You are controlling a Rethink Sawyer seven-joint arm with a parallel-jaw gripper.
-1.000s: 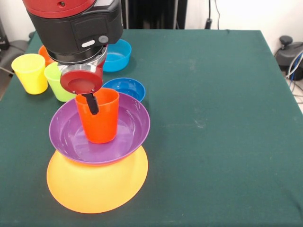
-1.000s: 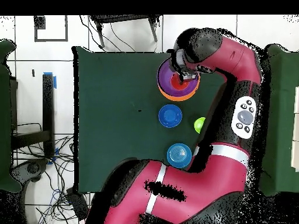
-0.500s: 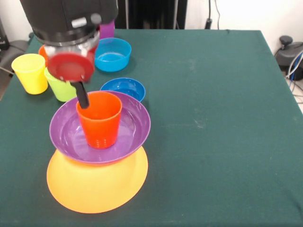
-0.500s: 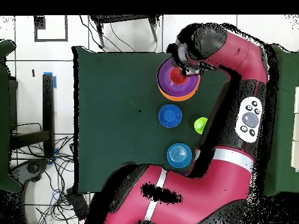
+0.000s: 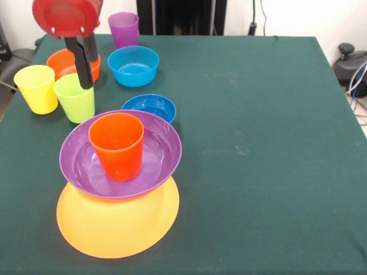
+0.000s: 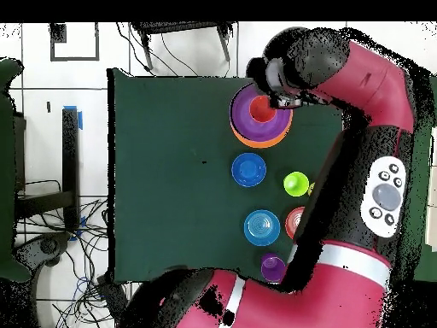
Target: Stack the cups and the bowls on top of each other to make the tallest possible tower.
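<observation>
From my remote station, the tower (image 5: 117, 189) stands at the near left of the green table (image 5: 258, 143) in the front view: the yellow-orange bowl (image 5: 117, 226) sits at the bottom, the purple bowl (image 5: 155, 163) rests on its upturned base, and the orange-red cup (image 5: 117, 146) stands upright and mouth up inside the purple bowl. My tool (image 5: 84, 57) hangs at the top left, well above the tower and clear of the cup. Two dark fingers (image 5: 83, 63) point down with nothing between them, and the tool is open and empty.

Behind the tower, the dark blue bowl (image 5: 149, 107) sits just beside the purple bowl's far rim. The green cup (image 5: 75, 98) stands near the yellow cup (image 5: 36, 88) at the left. The orange bowl (image 5: 71, 64) lies behind them, partly hidden by the fingers. The light blue bowl (image 5: 133, 66) sits to its right, and the purple cup (image 5: 124, 30) stands at the table's far edge.

In the overhead view the arm (image 6: 367, 111) bends over the table's edge, its end beside the tower (image 6: 260, 120), with the dark blue bowl (image 6: 248, 169) and light blue bowl (image 6: 261, 227) in a row below it.
</observation>
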